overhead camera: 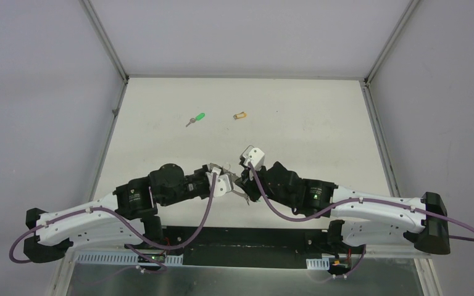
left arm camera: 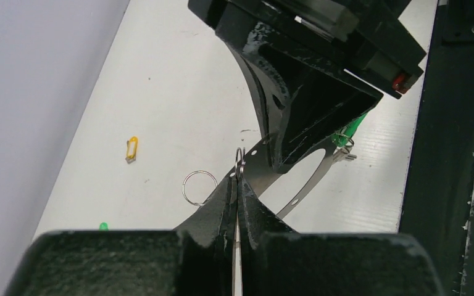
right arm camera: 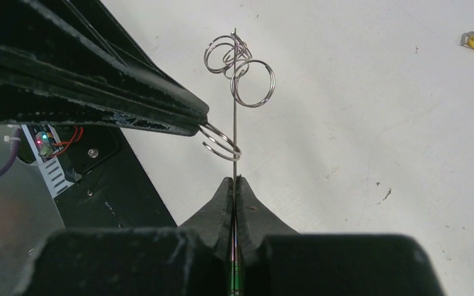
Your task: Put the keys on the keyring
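Keyring [right arm camera: 234, 105] in right gripper [right arm camera: 235, 180], split ring [right arm camera: 221, 140] in left gripper [left arm camera: 237, 177]

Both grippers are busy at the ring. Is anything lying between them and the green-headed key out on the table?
Nothing visible. From above, bare white table separates the left gripper and right gripper, both shut at the thin grey wire keyring, from the small green-headed metal key.

Left gripper [left arm camera: 237, 200] at 6 o'clock, closed on a small split ring — the keyring [left arm camera: 260, 176] a thin grey band curving toward 3 o'clock, black right gripper [left arm camera: 284, 157] from 12 o'clock meeting it, yellow key [left arm camera: 132, 149] at 9 o'clock on the table [left arm camera: 179, 74], green key [left arm camera: 103, 226] at 8 o'clock — half hidden.
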